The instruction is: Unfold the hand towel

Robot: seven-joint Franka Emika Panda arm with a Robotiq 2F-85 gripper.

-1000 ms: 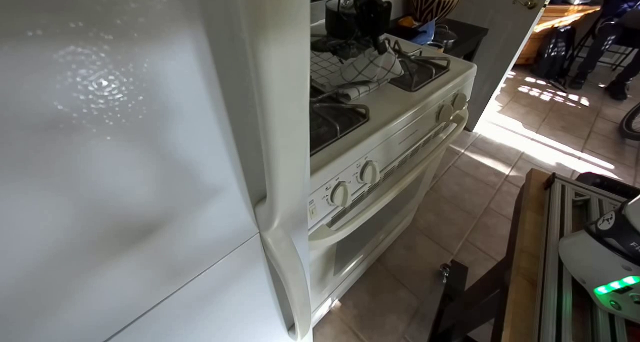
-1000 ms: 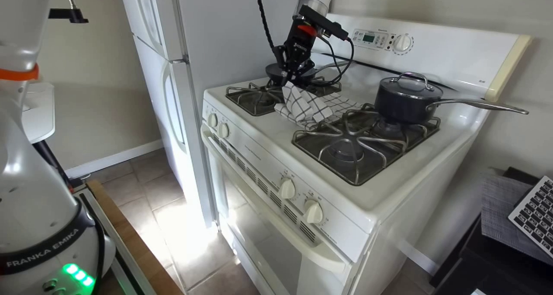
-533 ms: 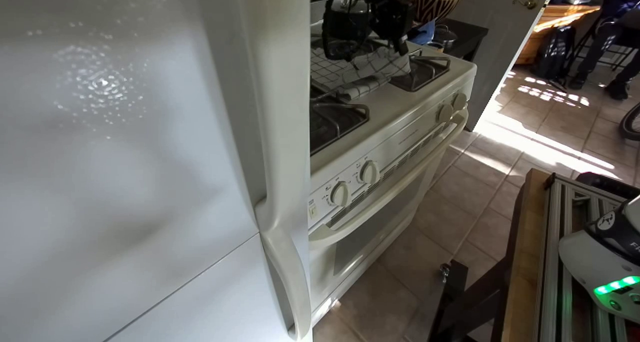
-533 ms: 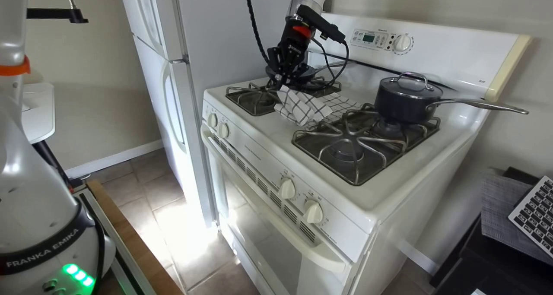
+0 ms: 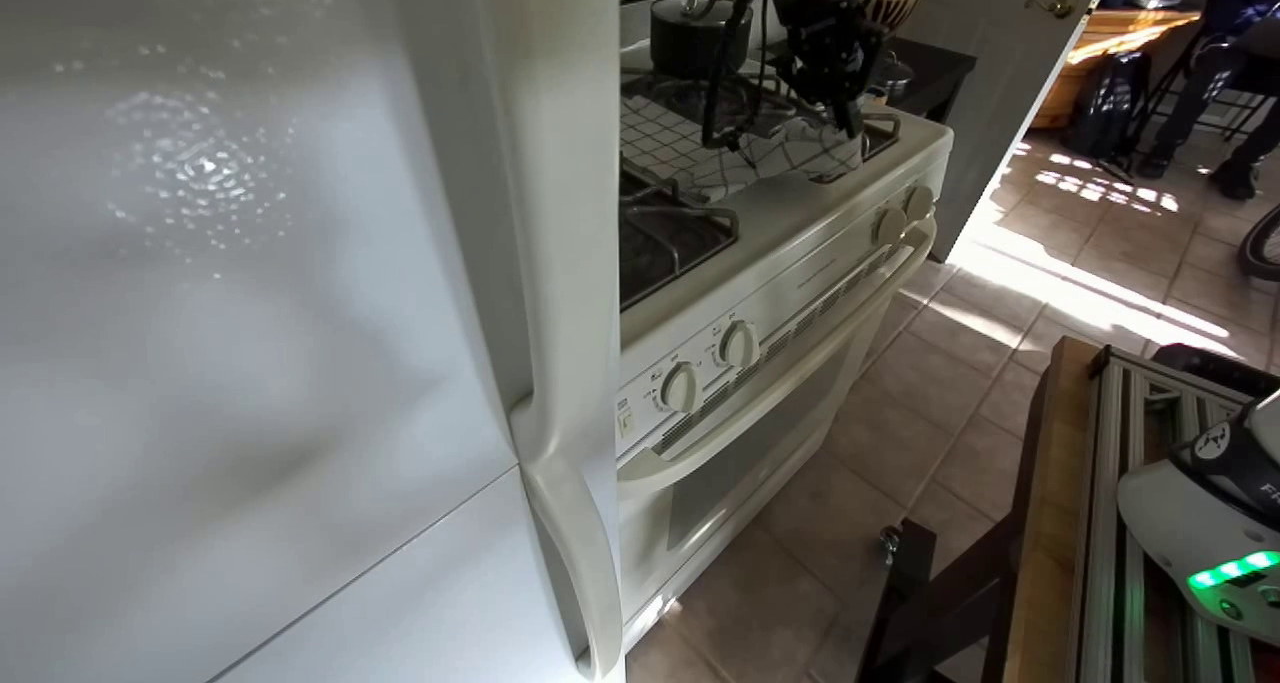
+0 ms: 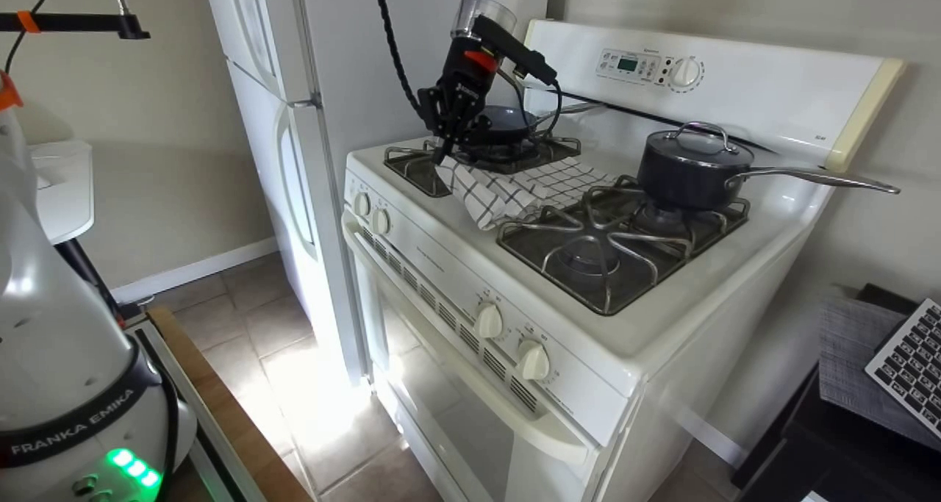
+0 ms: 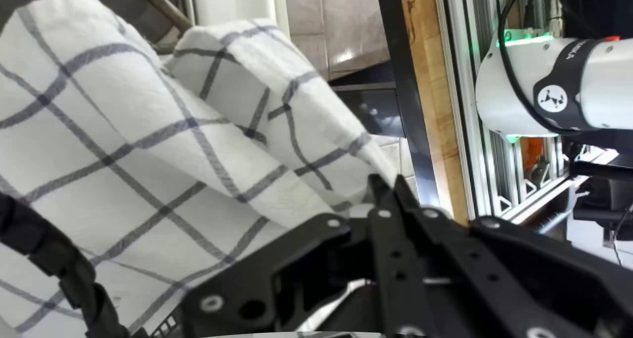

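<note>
Beside the refrigerator [image 5: 280, 323], on the stove [image 6: 617, 344]: hand towel [image 6: 500, 193] across its middle, one edge up at the tips of the gripper [image 7: 388, 182], the rest below. Gripper: jaws together, clamped on that edge.

Counts: refrigerator 1, stove 1, hand towel 1, saucepan [image 6: 684, 175] 1, frying pan [image 6: 509, 122] 1, gripper 1, front knobs [image 6: 489, 320] 4.

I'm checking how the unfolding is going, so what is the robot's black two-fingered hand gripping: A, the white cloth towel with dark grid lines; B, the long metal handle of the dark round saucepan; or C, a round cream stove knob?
A: in the wrist view, the towel tapers into the closed hand.
</note>
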